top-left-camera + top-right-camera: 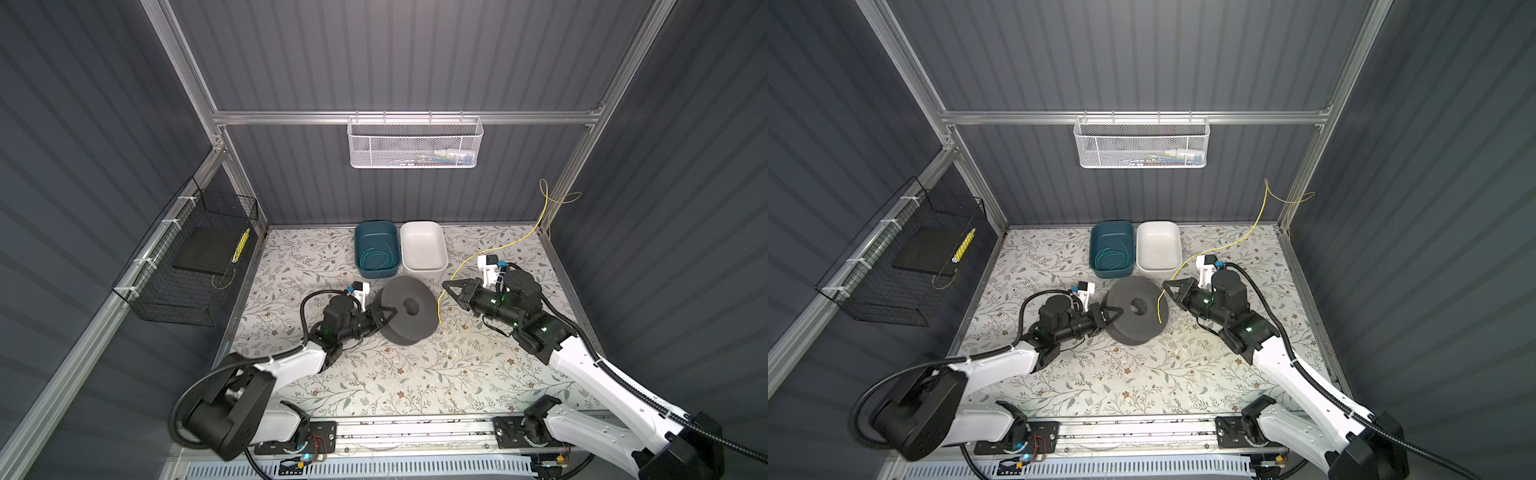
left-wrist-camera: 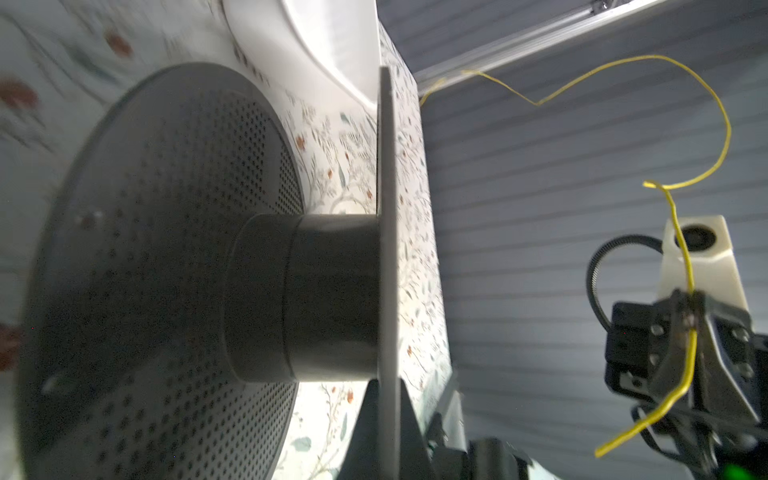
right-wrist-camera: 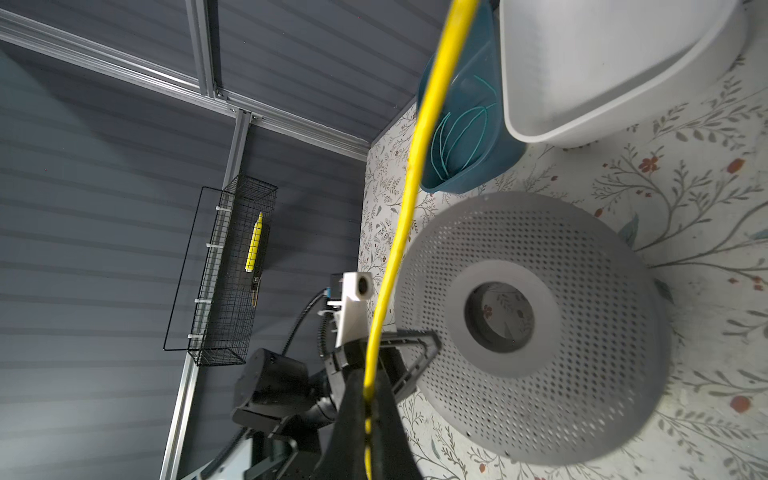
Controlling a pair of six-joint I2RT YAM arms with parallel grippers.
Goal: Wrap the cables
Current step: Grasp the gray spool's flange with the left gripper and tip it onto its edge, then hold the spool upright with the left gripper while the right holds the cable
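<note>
The yellow cable (image 3: 402,232) is a very thin, springy wire, bright against the grey walls. The teal-green cable (image 1: 375,250) is just as thin and lies curled in loose loops inside the teal tub (image 1: 357,245) at the back of the table (image 1: 395,374). A white tub (image 1: 422,245) stands just beside the teal one. In front of both is a grey spool (image 1: 415,322) with perforated discs and a hollow core, which looks slightly tilted. The left pincer (image 1: 384,313) is closed on the thin edge of the spool's upper disc, as the left wrist view shows. The right pincer (image 1: 446,286) hangs to the right of the spool, apart from it, with its fingers clamped on the yellow cable near the cable's end. A white mesh basket (image 1: 415,143) hangs on the back wall and a black wire basket (image 1: 187,266) on the left wall, both well clear of the cables. The yellow cable's long run goes diagonally: it loops loosely up the frame post in the back right corner, then slopes forward and left over the table to the right pincer. Past the fingers a short free end points down beside the spool's right edge; whether it touches the spool cannot be told.
</note>
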